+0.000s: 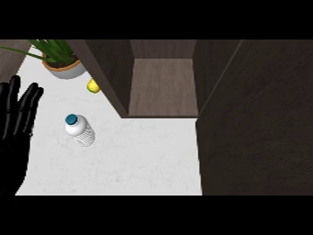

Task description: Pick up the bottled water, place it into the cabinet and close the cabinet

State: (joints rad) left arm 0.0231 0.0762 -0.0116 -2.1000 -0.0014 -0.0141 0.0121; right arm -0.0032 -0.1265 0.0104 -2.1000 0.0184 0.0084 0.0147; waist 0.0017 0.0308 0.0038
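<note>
Nothing done yet: bottled water (79, 129) sits untouched on the bench (138, 156) at 9 o'clock, cabinet (162, 87) open at 12 o'clock, left hand (6, 133) resting released at the 9 o'clock edge, right hand unseen; pick, place and close all remain.

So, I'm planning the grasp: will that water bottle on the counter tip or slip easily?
The bottled water appears to stand upright and looks narrow-based, so a sideways nudge would probably tip it. Being round, it may then roll. Its ribbed lower body likely offers some hold against slipping.
</note>
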